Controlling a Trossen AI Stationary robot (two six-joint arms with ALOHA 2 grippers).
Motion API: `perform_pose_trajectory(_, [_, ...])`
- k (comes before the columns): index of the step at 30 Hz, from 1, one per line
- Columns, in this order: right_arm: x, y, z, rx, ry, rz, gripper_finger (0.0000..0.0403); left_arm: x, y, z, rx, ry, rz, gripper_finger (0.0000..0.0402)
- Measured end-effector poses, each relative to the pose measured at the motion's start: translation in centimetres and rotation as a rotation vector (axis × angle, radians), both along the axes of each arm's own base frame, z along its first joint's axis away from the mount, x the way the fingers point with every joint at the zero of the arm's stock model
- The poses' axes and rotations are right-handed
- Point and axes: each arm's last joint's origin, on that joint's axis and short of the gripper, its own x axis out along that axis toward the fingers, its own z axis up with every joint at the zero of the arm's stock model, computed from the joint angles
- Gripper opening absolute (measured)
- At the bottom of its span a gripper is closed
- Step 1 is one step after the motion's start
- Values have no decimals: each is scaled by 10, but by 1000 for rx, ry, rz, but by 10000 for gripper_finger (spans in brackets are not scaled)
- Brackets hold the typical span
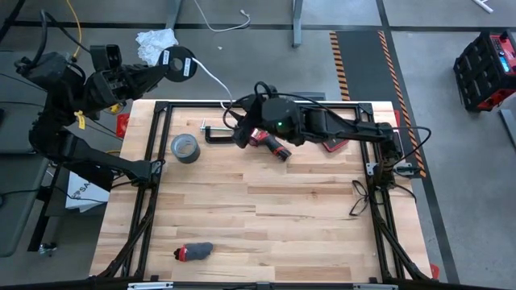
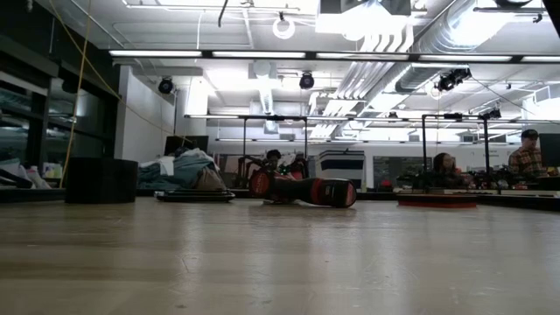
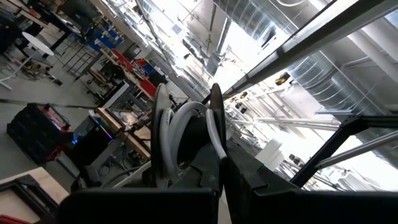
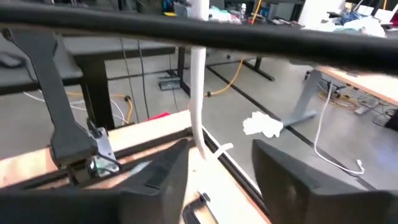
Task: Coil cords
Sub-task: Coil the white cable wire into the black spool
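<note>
The left gripper, raised beyond the table's far left corner, is clamped on a round black spool, presumably holding it steady for winding. The right gripper has its jaws parted around the thin white cable, seemingly feeding it. The cable runs taut between them, with white loops already on the spool.

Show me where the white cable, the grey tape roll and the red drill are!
white cable [image 1: 211, 79]: high view, on its strand between disc and table edge.
grey tape roll [image 1: 185, 148]: high view, on its outer ring.
red drill [image 1: 270, 144]: high view, on its red body.
</note>
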Motion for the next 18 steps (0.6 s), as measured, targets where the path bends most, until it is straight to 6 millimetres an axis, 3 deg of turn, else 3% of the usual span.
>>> perform_pose_trajectory(7, [-2,-5,-6,13,58,-27,14,-2,0,2,9,-18,5,0])
perform_pose_trajectory(18, [-1,11,-6,-2,72,57,0,-1,2,2,-4,-15,66,0])
